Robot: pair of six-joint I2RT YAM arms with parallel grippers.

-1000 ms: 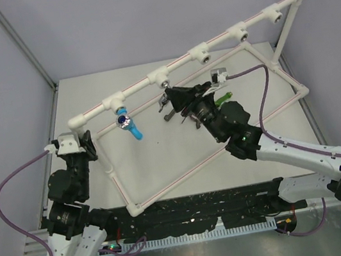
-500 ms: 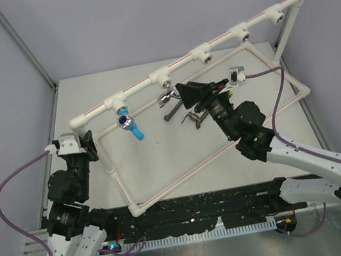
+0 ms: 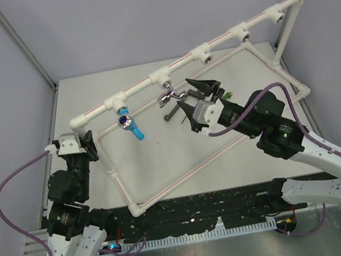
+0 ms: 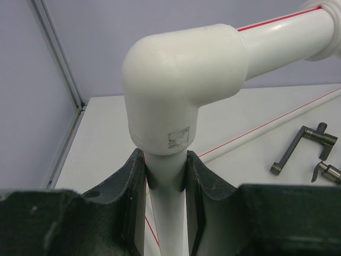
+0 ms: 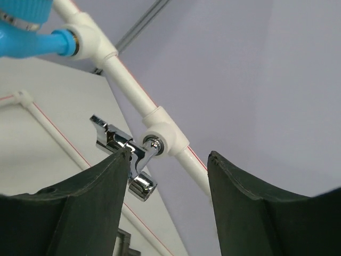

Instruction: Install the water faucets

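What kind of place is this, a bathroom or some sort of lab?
Probably a robotics lab test cell: a free-standing white pipe frame on a table, plain grey walls around it, and robot arms bolted at the table's near edge.

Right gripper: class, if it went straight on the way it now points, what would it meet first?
Most likely the chrome faucet, fitted in the white pipe frame's socket, just ahead between its open fingers; exact depth is unclear.

**Water faucets: two mounted, three loose.**
The blue faucet (image 3: 130, 124) hangs spout-down from the pipe frame's (image 3: 220, 41) leftmost socket. The chrome faucet (image 3: 171, 93) sits in the next socket. Two dark faucets (image 4: 302, 150) lie flat on the table (image 3: 100, 90) below it. The green faucet (image 3: 225, 96) is mostly hidden.
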